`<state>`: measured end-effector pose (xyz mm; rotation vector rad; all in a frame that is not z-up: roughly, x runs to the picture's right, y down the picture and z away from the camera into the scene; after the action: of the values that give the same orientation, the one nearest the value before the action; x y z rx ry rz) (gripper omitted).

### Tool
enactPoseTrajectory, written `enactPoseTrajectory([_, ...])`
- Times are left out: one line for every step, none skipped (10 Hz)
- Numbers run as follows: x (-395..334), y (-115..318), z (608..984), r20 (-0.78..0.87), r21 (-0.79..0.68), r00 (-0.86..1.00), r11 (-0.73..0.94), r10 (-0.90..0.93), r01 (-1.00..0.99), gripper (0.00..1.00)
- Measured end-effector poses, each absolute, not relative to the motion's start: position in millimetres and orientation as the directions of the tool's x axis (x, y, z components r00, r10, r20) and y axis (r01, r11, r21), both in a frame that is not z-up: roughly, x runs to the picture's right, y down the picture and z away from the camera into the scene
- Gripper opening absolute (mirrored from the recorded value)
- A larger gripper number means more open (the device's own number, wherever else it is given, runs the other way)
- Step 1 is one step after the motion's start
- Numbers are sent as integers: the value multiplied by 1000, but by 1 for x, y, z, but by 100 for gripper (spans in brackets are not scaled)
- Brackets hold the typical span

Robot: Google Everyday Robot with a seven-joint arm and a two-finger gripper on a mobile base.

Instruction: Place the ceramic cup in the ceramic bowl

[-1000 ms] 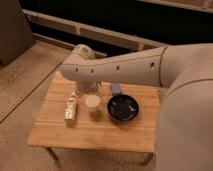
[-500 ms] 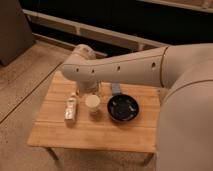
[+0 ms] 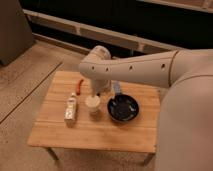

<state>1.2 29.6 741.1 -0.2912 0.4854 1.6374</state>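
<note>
The ceramic cup point(image 3: 93, 104), small and cream-white, stands upright on the wooden table point(image 3: 100, 132) near its middle. The ceramic bowl point(image 3: 123, 109), black and glossy, sits just right of the cup and has nothing in it. My arm reaches in from the right, and its gripper point(image 3: 95, 94) hangs straight above the cup, well clear of its rim. The jaws look open, with nothing held between them. The wrist hides most of the gripper.
A white bottle point(image 3: 71, 109) stands upright left of the cup. Behind it is a small red object point(image 3: 80, 85). A blue-grey thing point(image 3: 116, 88) sits behind the bowl, partly under my arm. The table stands on a speckled floor, with a wall ledge behind.
The arm's wrist end has shifted a little to the right, over the cup. The cup, bowl and bottle have not moved.
</note>
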Motion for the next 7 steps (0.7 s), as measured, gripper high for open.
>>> enactPoseTrajectory([5, 25, 746, -453, 134, -136, -83, 881, -987, 65])
enactPoseTrajectory([6, 19, 753, -441, 105, -139, -103, 887, -989, 65])
enactPoseTrajectory([5, 16, 757, -438, 85, -140, -114, 888, -990, 65])
enactPoseTrajectory([4, 15, 762, -438, 66, -141, -124, 888, -990, 65])
enactPoseTrajectory([3, 16, 767, -444, 50, -141, -133, 885, -990, 65])
enactPoseTrajectory([1, 19, 772, -453, 38, -138, -136, 881, -990, 65])
enactPoseTrajectory([-2, 25, 777, -470, 33, -131, -131, 873, -991, 65])
